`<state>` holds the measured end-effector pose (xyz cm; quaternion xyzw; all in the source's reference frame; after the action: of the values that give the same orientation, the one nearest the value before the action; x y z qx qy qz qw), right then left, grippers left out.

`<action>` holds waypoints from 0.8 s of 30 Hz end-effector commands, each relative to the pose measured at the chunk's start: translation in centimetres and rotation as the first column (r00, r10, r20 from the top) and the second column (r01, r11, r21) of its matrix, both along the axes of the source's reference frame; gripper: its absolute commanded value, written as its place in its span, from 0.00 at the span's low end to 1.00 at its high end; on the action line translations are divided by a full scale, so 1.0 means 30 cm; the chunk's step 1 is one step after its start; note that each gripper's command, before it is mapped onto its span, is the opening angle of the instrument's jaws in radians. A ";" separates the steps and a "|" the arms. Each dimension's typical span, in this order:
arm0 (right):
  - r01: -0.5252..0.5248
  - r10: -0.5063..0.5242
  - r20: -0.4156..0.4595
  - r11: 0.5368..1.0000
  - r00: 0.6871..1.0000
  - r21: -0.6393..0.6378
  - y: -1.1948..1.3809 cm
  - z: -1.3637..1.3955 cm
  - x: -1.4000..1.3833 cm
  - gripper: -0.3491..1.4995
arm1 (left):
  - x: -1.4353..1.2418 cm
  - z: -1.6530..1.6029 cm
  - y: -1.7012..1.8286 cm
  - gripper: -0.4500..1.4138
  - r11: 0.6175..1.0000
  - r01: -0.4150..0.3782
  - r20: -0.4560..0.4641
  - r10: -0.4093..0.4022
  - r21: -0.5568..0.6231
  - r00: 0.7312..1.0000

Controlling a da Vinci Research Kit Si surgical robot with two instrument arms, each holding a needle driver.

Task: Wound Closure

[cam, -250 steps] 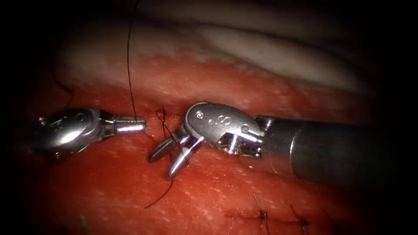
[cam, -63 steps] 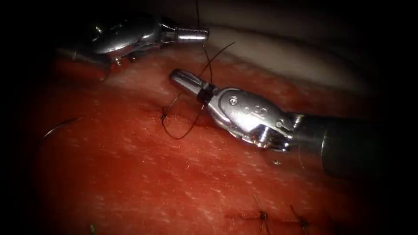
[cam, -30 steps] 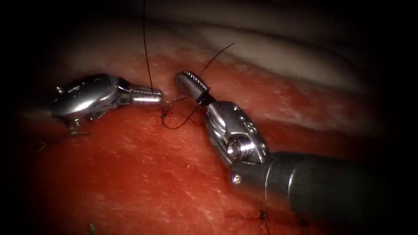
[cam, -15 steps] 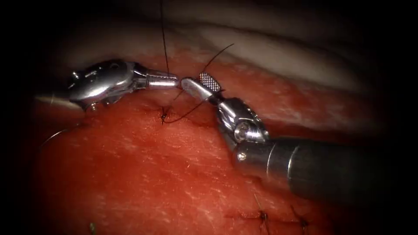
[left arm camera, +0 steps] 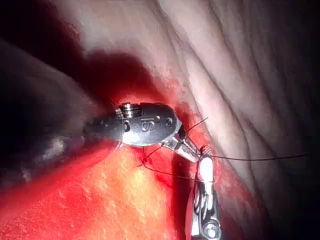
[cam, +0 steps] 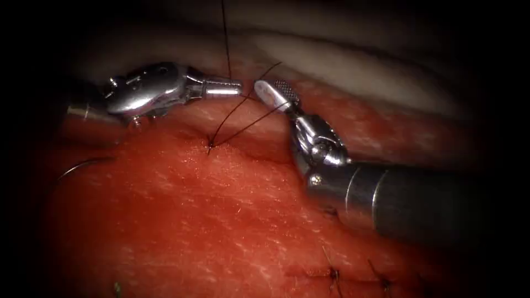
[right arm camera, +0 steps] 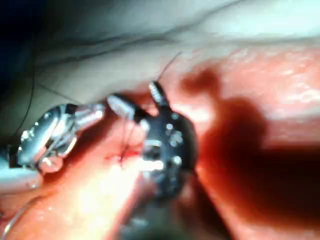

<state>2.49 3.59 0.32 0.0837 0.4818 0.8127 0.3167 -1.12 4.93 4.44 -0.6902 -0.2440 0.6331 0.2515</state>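
Left arm's steel end effector point(cam: 238, 88): upper left of the endoscope frame, above the red pork-belly tissue point(cam: 221, 221), tip facing the right arm's steel end effector point(cam: 273, 92), just right of it at upper centre. Thin dark thread point(cam: 229, 117): between both tips, running down to the tissue. Curved steel needle point(cam: 83, 164): left edge, on the tissue. Earlier dark stitches point(cam: 333, 273): lower right.

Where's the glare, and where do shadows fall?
Endoscope view: glare on the left gripper, shut on the thread; dark edges dim the needle, lying free on the tissue left of the cut. Right wrist view: shadow on the tissue beside the open, empty right gripper.
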 end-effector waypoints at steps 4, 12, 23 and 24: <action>0.000 0.005 -0.067 0.998 0.998 0.066 0.0025 0.0084 0.0052 0.66 | -0.0014 0.004 -0.002 0.05 1.000 -0.001 -0.001 0.001 0.004 1.000; 0.018 -0.008 -0.104 0.995 0.995 0.098 0.0046 0.0121 0.0118 0.66 | -0.0021 0.005 -0.003 0.05 1.000 -0.006 0.000 0.006 0.016 1.000; 0.006 0.011 -0.135 0.993 0.991 0.121 0.0054 0.0124 0.0118 0.00 | 0.0003 0.010 -0.003 0.05 1.000 -0.018 -0.004 0.018 0.018 1.000; 0.008 0.009 -0.139 0.993 0.990 0.120 0.0053 0.0121 0.0118 0.00 | 0.0004 0.010 -0.003 0.05 1.000 -0.018 -0.004 0.018 0.018 1.000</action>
<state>2.76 3.71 0.66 0.1593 0.4535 0.8324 0.2759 -1.06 4.91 4.69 -0.6837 -0.2550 0.6354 0.2524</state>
